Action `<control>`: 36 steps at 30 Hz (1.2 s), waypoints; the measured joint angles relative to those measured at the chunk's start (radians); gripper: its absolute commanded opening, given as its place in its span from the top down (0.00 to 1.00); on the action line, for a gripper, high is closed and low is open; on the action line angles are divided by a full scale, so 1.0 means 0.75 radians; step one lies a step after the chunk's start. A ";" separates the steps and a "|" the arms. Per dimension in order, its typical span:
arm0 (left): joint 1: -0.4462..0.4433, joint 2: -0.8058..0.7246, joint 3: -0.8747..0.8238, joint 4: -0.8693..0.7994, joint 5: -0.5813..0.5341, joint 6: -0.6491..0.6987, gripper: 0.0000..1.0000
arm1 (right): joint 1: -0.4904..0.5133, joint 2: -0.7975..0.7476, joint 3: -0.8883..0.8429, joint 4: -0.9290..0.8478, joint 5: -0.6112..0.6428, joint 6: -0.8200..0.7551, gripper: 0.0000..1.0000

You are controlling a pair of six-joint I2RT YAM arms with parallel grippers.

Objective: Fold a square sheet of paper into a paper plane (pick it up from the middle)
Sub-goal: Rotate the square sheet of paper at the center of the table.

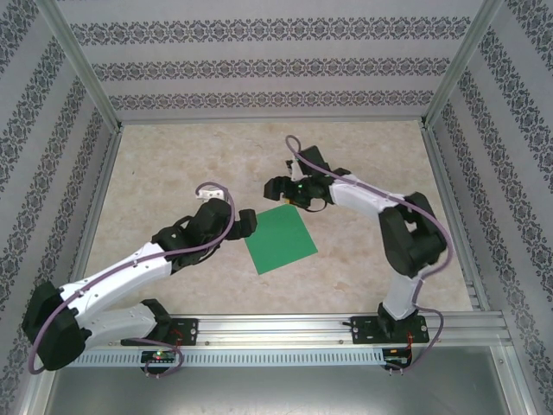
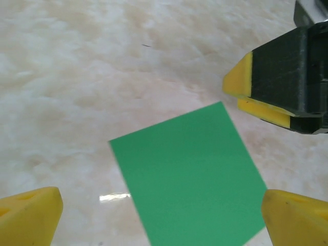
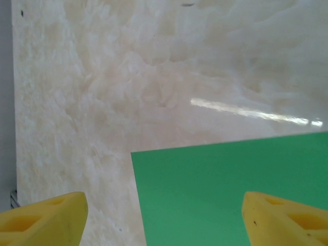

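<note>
No fold yet: the square sheet of paper lies flat on the bench, left hand and right hand released.

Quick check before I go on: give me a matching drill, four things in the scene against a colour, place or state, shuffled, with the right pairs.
Things:
1. sheet of paper
2. left end effector
3. right end effector
4. table

Descriptions:
A. pale and marbled
B. open, at the sheet's far corner
C. bright green, lying flat
D. open, at the sheet's left corner in the top view

Pairs: 1-C, 2-D, 3-B, 4-A
</note>
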 measured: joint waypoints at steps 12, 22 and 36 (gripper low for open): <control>0.008 -0.113 -0.042 -0.064 -0.162 -0.051 0.00 | 0.210 0.170 0.109 -0.102 -0.083 -0.089 0.31; 0.008 -0.128 -0.042 -0.097 -0.241 -0.062 0.00 | 0.216 0.234 0.115 -0.076 -0.083 -0.062 0.29; 0.008 -0.039 -0.019 -0.129 -0.215 -0.055 0.00 | 0.151 0.258 0.134 -0.027 0.265 0.187 0.32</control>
